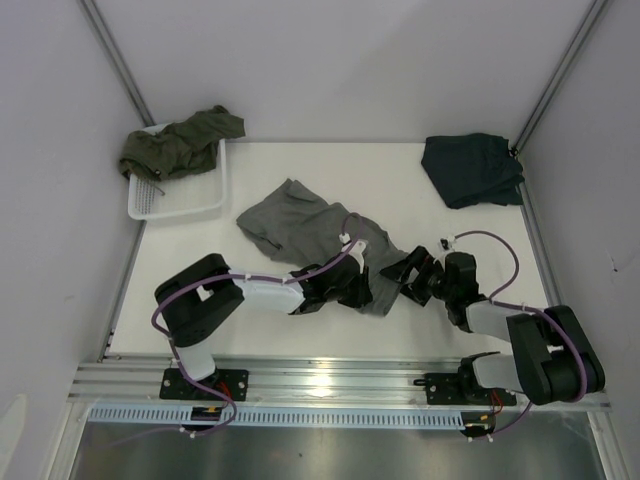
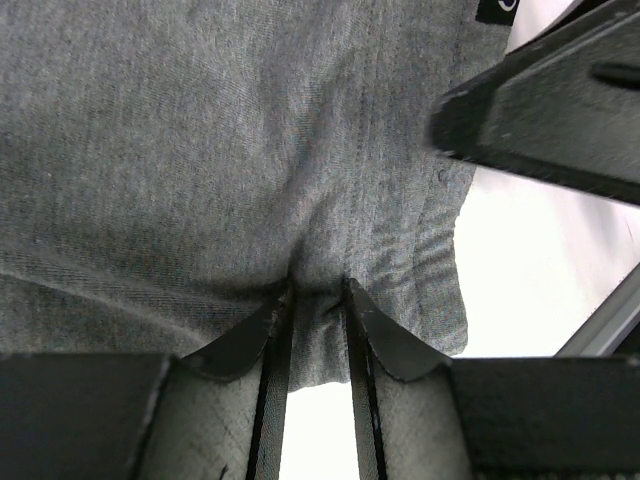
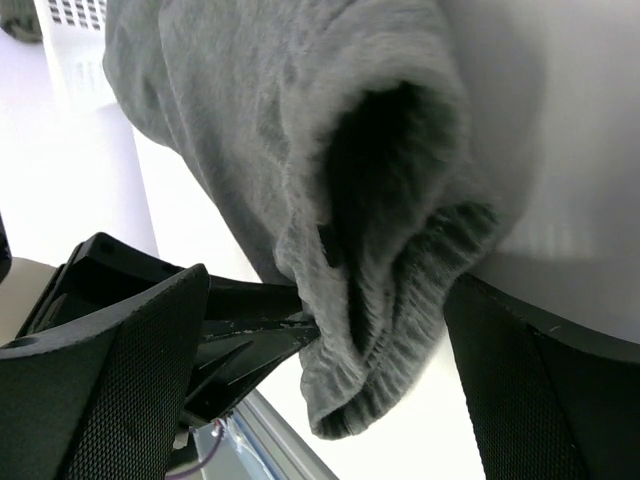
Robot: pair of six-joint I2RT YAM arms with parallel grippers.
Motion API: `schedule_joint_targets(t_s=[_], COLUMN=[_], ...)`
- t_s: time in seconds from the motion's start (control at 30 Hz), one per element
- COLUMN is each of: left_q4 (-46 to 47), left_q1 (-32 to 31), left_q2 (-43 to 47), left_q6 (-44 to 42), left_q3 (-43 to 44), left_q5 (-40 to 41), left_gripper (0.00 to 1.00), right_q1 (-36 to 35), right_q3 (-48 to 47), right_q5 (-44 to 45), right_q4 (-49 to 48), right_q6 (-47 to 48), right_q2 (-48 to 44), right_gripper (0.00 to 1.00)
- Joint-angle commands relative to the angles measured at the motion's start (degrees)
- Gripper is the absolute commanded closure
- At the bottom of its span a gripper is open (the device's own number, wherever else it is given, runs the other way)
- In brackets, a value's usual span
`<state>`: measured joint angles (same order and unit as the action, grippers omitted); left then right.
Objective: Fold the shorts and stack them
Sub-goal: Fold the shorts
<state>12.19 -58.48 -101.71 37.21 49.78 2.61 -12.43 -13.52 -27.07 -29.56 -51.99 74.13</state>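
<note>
Grey shorts (image 1: 310, 235) lie crumpled at the middle of the table (image 1: 330, 170), stretching from 10 o'clock towards 4 o'clock. The left gripper (image 2: 318, 295) is clamped on a small fold at their near edge. The right gripper (image 3: 325, 300), at 4 o'clock, has its fingers spread wide with the ribbed band between them. Olive shorts (image 1: 180, 143) hang over the white basket (image 1: 200, 205) at 10 o'clock. Navy shorts (image 1: 472, 168) sit at 2 o'clock.

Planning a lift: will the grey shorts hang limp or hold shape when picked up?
Probably limp: the grey shorts bunch into folds where the left gripper pinches them. Likely not slippery: the waistband looks fuzzy, ribbed knit.
</note>
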Motion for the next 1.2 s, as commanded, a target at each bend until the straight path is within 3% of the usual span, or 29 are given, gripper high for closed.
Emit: schedule_joint_targets(t_s=[0.0, 0.13, 0.23, 0.27, 0.33, 0.37, 0.47, 0.57, 0.63, 0.73, 0.9, 1.0, 1.17], left_q4=[-0.15, 0.65, 1.17, 1.17, 0.91, 0.82, 0.12, -2.16, -6.62, -11.73, -13.57, -15.43, -14.56], left_q1=[-0.58, -0.58, -0.50, -0.58, -0.58, -0.58, -0.58, -0.58, -0.32, 2.30, 14.76, 20.75, 24.99], left_q2=[-1.12, -1.56, -1.74, -1.65, -1.30, -0.86, 2.21, 8.09, 12.04, 19.60, 27.08, 29.72, 27.45], left_q6=[0.32, 0.58, 0.76, 0.76, 0.76, 0.76, 0.49, -0.29, -1.78, -3.63, -5.57, -7.76, -11.54], left_q3=[-1.09, -0.83, -0.30, -0.21, 0.31, 0.23, -0.38, -1.70, -2.32, -3.11, -6.18, -6.19, -4.70], left_q5=[1.43, 0.12, -0.68, -1.11, -1.29, -1.47, -1.56, -1.30, 1.33, 3.81, -1.38, 0.72, 6.70], left_gripper=[0.71, 0.71, 0.71, 0.71, 0.71, 0.71, 0.68, 0.56, 0.43, 0.36, 0.35, 0.34, 0.33], right_q1=[-2.16, -4.45, -4.71, -4.80, -4.45, -4.36, -3.66, -2.96, -1.82, 0.29, 1.70, 2.32, 3.28], right_q3=[-1.94, -4.93, -5.11, -5.29, -5.64, -5.90, -8.09, -13.45, -19.40, -25.65, -33.05, -36.48, -41.06], right_q5=[4.03, 5.79, 5.98, 6.06, 6.15, 6.15, 6.24, 7.90, 9.74, 12.03, 15.46, 16.26, 15.64], right_q4=[4.22, 7.41, 8.11, 8.38, 9.69, 10.39, 17.22, 25.75, 37.78, 49.66, 63.56, 68.39, 73.50], right_q6=[2.59, 4.08, 4.17, 4.17, 4.44, 4.52, 5.84, 9.70, 12.86, 18.49, 24.65, 26.14, 27.38], right_q2=[1.55, 3.13, 2.60, 2.43, 2.08, 1.73, 1.28, 0.93, 0.58, -1.00, 1.54, 5.93, 7.88], right_gripper=[0.01, 0.04, 0.33, 0.53, 0.64, 0.79, 0.99, 1.00, 1.00, 1.00, 0.97, 1.00, 1.00])
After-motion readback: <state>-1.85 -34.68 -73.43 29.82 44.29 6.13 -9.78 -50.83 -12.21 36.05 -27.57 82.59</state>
